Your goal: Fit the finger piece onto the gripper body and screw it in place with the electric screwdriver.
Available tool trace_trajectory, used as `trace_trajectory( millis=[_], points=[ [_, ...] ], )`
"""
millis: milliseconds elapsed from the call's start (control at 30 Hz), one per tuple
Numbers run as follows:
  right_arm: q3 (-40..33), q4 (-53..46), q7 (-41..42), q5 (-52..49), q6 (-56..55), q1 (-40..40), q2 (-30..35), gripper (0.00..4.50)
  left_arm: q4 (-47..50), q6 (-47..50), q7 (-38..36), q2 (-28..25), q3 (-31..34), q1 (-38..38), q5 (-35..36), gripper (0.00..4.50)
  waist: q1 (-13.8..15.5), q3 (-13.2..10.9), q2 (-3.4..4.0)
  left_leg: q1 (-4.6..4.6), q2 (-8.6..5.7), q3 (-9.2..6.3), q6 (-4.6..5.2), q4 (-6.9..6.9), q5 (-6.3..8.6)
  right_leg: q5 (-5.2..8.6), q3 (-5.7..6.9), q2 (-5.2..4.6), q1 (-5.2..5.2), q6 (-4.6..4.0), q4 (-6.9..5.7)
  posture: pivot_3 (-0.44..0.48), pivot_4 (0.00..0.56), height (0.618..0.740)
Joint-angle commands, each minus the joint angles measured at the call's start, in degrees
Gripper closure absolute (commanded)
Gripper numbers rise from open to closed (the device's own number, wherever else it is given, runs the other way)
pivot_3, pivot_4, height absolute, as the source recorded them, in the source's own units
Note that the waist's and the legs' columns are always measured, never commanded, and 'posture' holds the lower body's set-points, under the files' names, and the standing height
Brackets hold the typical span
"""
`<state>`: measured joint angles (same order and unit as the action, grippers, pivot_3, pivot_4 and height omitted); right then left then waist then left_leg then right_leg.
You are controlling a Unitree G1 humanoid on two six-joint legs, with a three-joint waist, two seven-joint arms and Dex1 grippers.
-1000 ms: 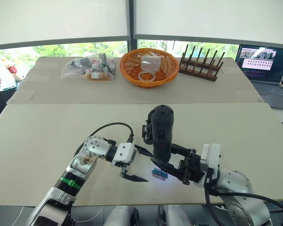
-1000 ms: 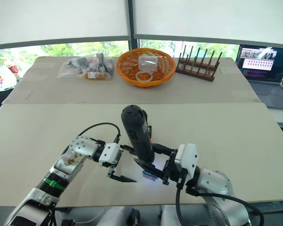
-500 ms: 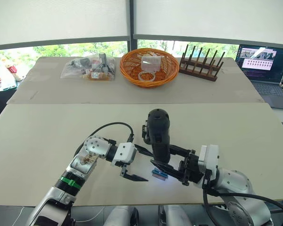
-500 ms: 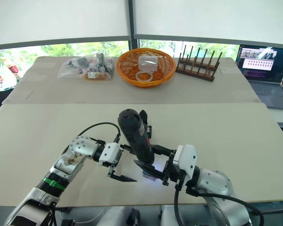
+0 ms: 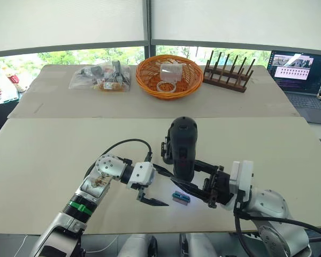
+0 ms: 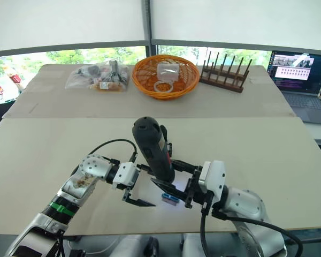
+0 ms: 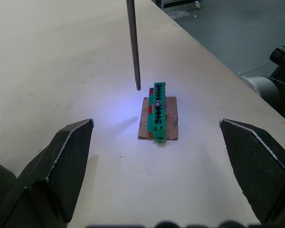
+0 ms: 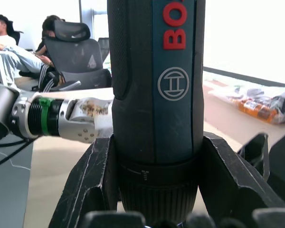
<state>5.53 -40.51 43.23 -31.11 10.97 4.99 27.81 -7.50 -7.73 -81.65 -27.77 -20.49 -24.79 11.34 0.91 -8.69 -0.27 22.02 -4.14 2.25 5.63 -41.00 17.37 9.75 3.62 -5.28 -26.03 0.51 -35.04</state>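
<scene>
Premises: an office-type robotics test room. Two large pale worktables (image 5: 53, 150) stand end to end under a wall of windows with white roller blinds (image 5: 69, 24) drawn most of the way down, greenery visible beneath. At the right edge of the frame an open laptop (image 5: 299, 75) shows a grid of thumbnails. In the right wrist view, seated people (image 8: 9, 42) and a black mesh office chair (image 8: 76, 52) occupy the upper left.
</scene>
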Motion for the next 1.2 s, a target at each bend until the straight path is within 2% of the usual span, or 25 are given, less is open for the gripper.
trace_trajectory(
  millis=[33,1200],
  points=[
    [-0.76,-4.08,-1.56,-4.31,2.25,-0.54,-0.1,2.59,0.51,-1.07,0.03,0.18,0.13,-0.67,0.31,0.0,-0.01,0.0,0.0,0.0,0.0,0.0,0.0,0.0,0.0,0.0,0.0,-0.01,0.0,0.0,0.0,0.0,0.15,0.74],
    [0.35,-1.88,-0.68,-0.68,0.42,0.98,-1.26,2.59,0.46,-1.21,0.52,0.3,0.15,-0.54,0.09,0.0,-0.02,0.0,0.0,0.0,0.0,0.0,0.0,0.0,0.0,0.0,0.0,0.02,0.0,0.0,0.0,0.0,0.15,0.74]
  ],
)
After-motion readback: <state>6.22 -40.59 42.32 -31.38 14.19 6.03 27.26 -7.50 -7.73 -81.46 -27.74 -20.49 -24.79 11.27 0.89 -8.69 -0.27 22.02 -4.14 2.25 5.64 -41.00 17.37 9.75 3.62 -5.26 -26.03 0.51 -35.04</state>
